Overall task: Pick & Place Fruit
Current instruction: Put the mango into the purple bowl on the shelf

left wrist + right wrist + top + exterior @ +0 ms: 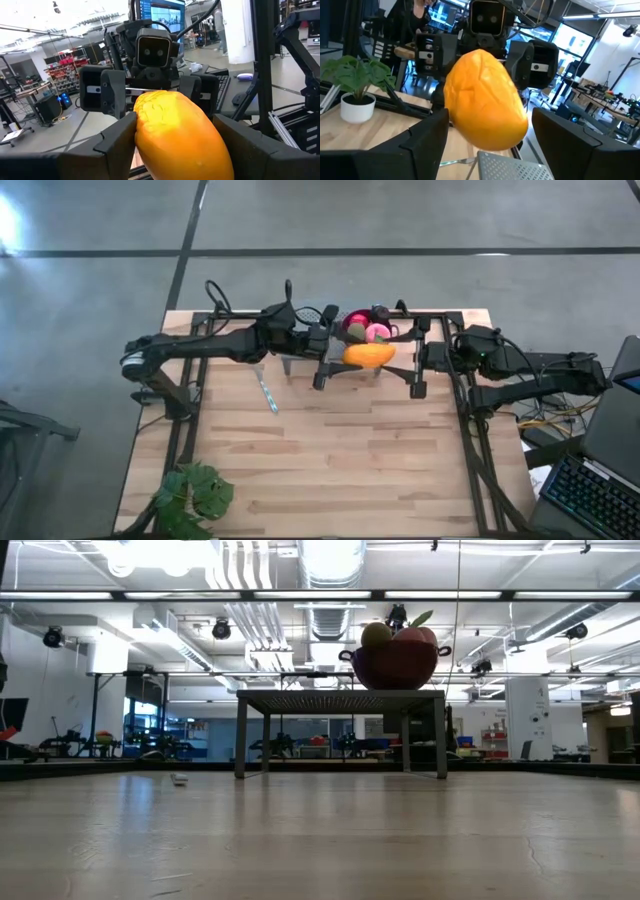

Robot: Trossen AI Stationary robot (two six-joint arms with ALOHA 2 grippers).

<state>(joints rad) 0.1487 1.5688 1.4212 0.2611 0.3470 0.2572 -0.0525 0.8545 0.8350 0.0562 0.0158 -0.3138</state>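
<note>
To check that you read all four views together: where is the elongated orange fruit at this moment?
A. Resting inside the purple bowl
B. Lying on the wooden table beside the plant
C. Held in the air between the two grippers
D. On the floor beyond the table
C: the orange fruit hangs above the table between the left gripper and the right gripper, both wrist views showing it between dark fingers, apart from the purple bowl.

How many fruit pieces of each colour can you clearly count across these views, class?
orange fruit: 1
red fruit: 1
pink fruit: 1
yellow-green fruit: 1
Total: 4 clearly seen; the purple bowl may hide more.
</note>
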